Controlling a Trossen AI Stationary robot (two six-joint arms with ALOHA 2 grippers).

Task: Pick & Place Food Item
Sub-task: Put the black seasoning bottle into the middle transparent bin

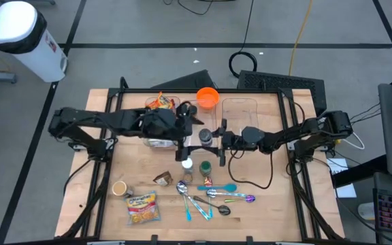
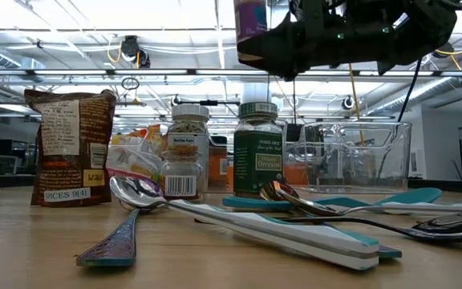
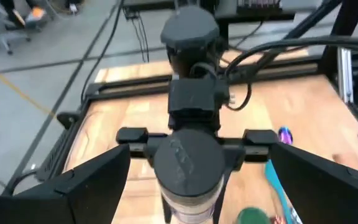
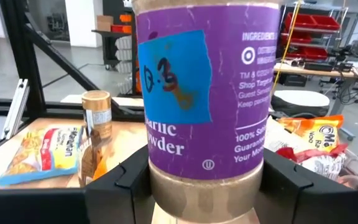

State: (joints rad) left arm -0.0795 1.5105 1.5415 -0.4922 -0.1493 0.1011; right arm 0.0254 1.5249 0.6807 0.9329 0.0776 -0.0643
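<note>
The right gripper [image 1: 213, 138] pinches the garlic powder jar [image 4: 202, 106] above the worktop [image 1: 271, 197]; the left gripper [image 1: 182, 144] seems spread beside it

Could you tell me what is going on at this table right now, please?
The right gripper holds a purple-labelled garlic powder jar up off the wooden table, over its middle. The left gripper faces it at close range, one finger on either side of the jar, not visibly closed. Other spice jars, spoons and snack bags lie below.
</note>
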